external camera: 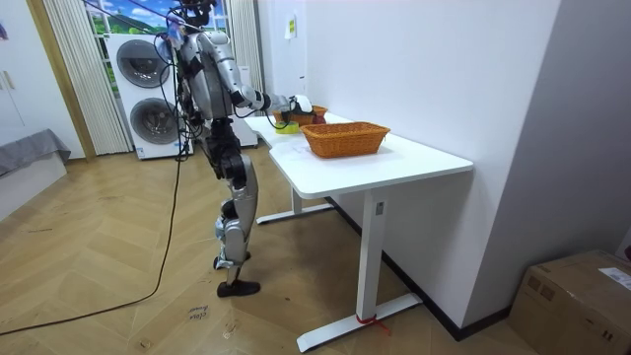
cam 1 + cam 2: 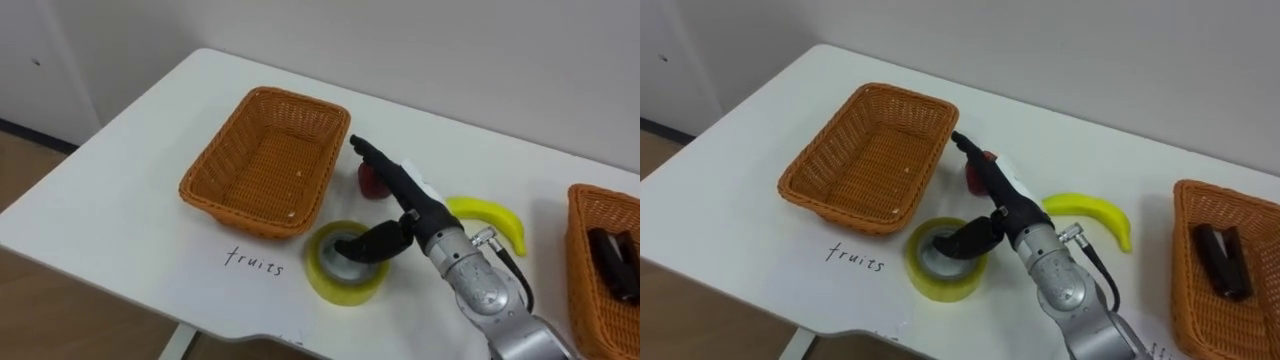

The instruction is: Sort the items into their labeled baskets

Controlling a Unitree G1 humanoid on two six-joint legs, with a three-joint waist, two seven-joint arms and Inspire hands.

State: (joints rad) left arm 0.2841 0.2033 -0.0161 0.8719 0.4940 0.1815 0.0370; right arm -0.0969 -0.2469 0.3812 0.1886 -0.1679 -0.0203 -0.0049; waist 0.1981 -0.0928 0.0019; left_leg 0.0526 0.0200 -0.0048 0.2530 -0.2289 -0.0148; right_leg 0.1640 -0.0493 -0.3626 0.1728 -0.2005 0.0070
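An empty wicker basket [image 2: 290, 96] stands at the back left of the white table [image 2: 130, 200], with the handwritten word "fruits" [image 2: 254, 262] in front of it. A yellow tape roll [image 2: 340, 286] lies flat near the front edge. My right hand [image 2: 410, 200] hovers over it, open, its straight fingers pointing at a small red fruit [image 2: 370, 183] beside the basket and its thumb dipping toward the roll's hole. Right of the hand lies a banana [image 2: 490, 215]. A second wicker basket [image 2: 583, 250] at the right edge holds a black stapler [image 2: 615, 262].
The table's front edge runs close below the tape roll. A white wall stands behind the table. In the room view I stand at the table's [image 1: 394, 163] long front side, one arm stretched over it; washing machines [image 1: 148, 99] are behind me.
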